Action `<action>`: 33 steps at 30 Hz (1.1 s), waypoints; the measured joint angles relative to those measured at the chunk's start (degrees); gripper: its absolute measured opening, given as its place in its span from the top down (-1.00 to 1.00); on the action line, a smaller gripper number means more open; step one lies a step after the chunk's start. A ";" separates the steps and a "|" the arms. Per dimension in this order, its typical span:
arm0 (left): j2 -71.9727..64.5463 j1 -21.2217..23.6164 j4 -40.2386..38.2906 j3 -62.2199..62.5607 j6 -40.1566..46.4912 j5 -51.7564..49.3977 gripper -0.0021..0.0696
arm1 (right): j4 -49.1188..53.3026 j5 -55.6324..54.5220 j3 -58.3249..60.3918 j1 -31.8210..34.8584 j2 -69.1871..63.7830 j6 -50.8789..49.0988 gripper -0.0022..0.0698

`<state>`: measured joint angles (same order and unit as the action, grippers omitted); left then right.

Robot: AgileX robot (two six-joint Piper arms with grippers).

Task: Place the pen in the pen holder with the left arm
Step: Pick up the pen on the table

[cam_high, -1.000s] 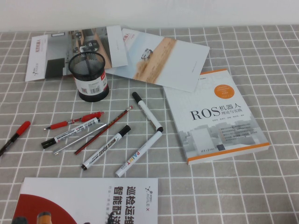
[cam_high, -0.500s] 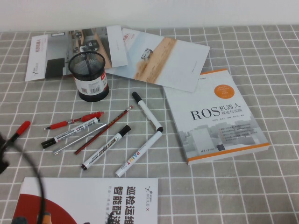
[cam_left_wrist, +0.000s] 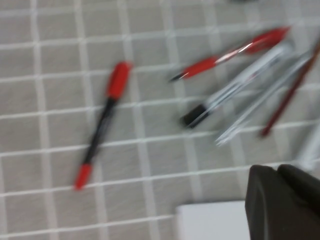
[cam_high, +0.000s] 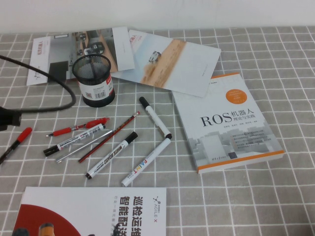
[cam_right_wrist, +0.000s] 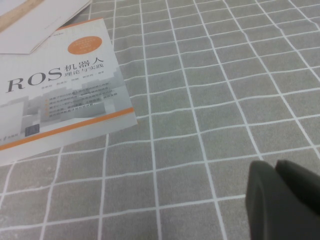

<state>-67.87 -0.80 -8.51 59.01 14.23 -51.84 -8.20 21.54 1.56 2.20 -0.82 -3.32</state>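
Note:
The pen, red-capped with a black barrel, lies on the grey checked cloth at the far left, apart from the other pens. It also shows in the left wrist view. The pen holder, a black mesh cup with a barcode label, stands upright at the back left. A black part of my left arm and its cable show at the left edge, just behind the pen. My left gripper is shut and empty, above the cloth near the pens. My right gripper is shut and empty over bare cloth.
A slim red pen, several white markers and a thin red pencil lie in a cluster mid-table. A ROS book lies at the right, brochures at the back, and a white booklet at the front.
My left arm has come into view at the left edge and moved farther back. Its cable now arcs across the back left. The pens and holder have not moved.

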 joint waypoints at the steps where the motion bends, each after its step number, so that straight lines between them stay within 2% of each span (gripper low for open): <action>1: -2.11 0.00 1.86 1.47 -0.35 -1.14 0.95 | 0.00 0.00 0.00 0.00 0.00 0.00 0.98; 7: -13.01 0.00 8.51 7.07 1.05 -6.08 0.95 | 0.00 0.00 0.00 0.00 0.00 0.00 0.98; 15: -24.70 0.11 9.52 14.19 10.68 -13.56 0.95 | 0.00 0.00 0.00 0.00 0.00 0.00 0.98; 21: -30.59 0.46 11.32 20.72 14.07 -15.64 0.95 | 0.00 0.00 0.00 0.00 0.00 0.00 0.98; 27: -33.00 5.71 10.29 22.42 16.19 -16.41 0.95 | 0.00 0.00 0.00 0.00 0.00 0.00 0.98; 30: -33.79 8.96 6.53 22.42 18.41 -16.67 0.95 | 0.00 0.00 0.00 0.00 0.00 0.00 0.98; 33: -34.04 9.68 3.48 22.42 21.00 -15.66 0.95 | 0.00 0.00 0.00 0.00 0.00 0.00 0.98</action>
<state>-101.91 8.88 -5.04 81.43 35.23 -67.51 -8.20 21.54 1.56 2.20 -0.82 -3.32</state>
